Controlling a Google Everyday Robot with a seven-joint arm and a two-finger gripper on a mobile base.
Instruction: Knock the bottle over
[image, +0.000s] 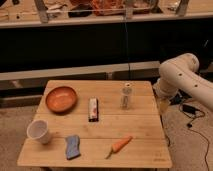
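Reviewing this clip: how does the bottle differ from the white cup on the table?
The bottle is slim, translucent grey and capped in white; the white cup is wider, opaque and open-topped. The bottle stands at the back right of the table, the white cup near its front left corner. Both are upright and the bottle is taller. The hand is in view beside the table's right edge.

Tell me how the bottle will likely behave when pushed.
Probably tips easily: the bottle stands upright, slim and tall. It looks translucent, so it is likely light and may slide first. Once down, it could roll. The pincer is in view; the arm sits right of the table.
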